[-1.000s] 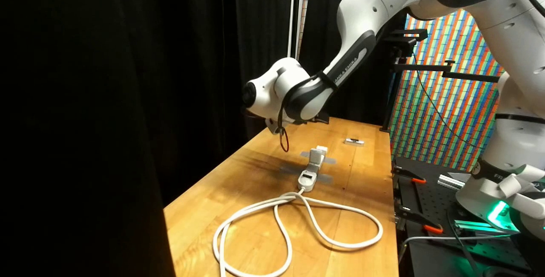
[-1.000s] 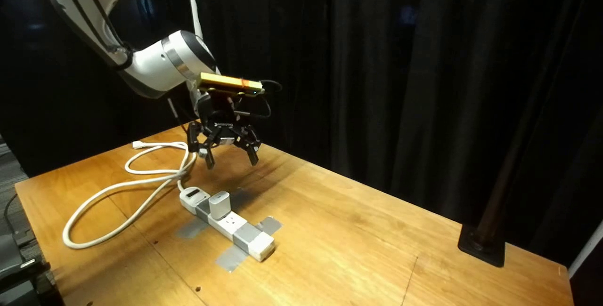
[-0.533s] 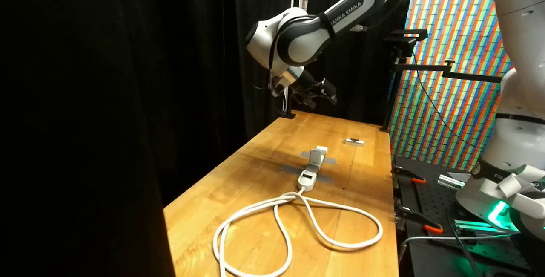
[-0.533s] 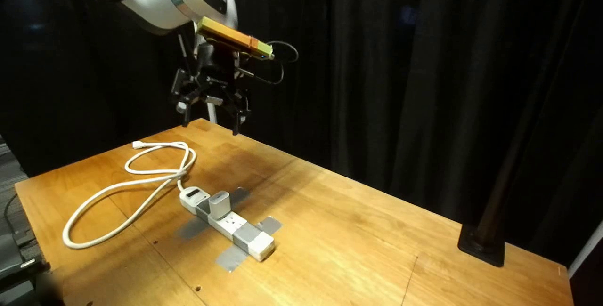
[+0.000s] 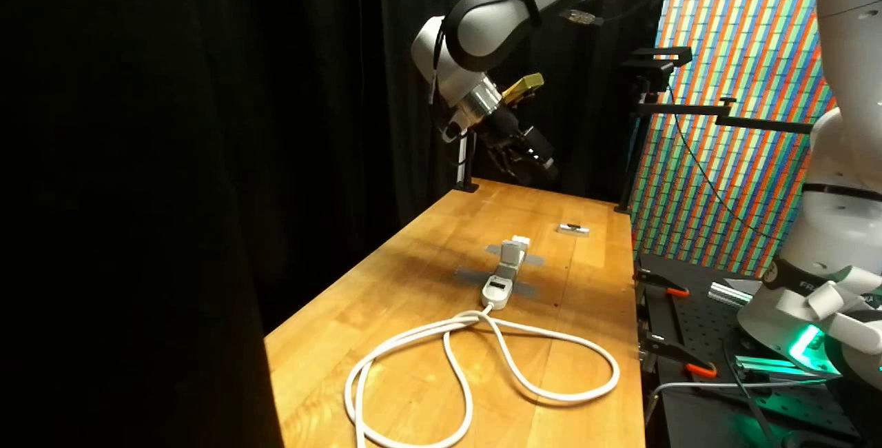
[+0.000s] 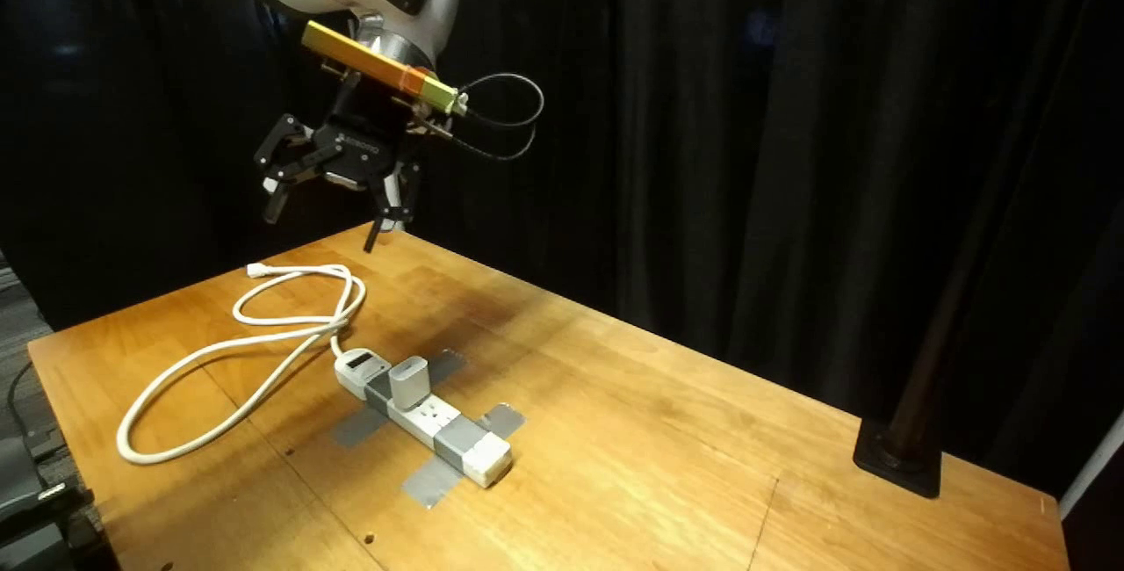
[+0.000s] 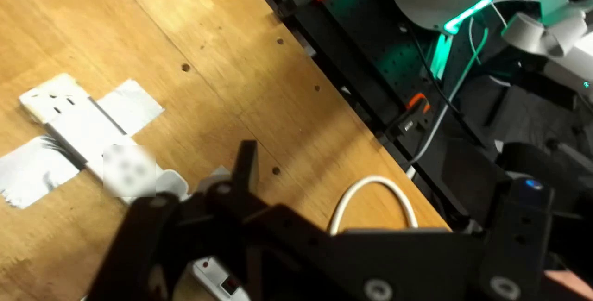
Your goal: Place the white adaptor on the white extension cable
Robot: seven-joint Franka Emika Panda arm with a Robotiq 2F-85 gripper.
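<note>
Apparently placed, the white adaptor stands upright on the white extension cable, below and well apart from the end effector; its jaws hang apart, gripping nothing; a clean finish likely means lifting away, brushing neither adaptor nor cable.

One white adaptor, one white extension cable, one gripper.
The gripper has two fingers; also in view: one robot arm, one yellow bar, one wooden table, two strips of gray tape, two black clamps with orange ends, and one small silver piece.
</note>
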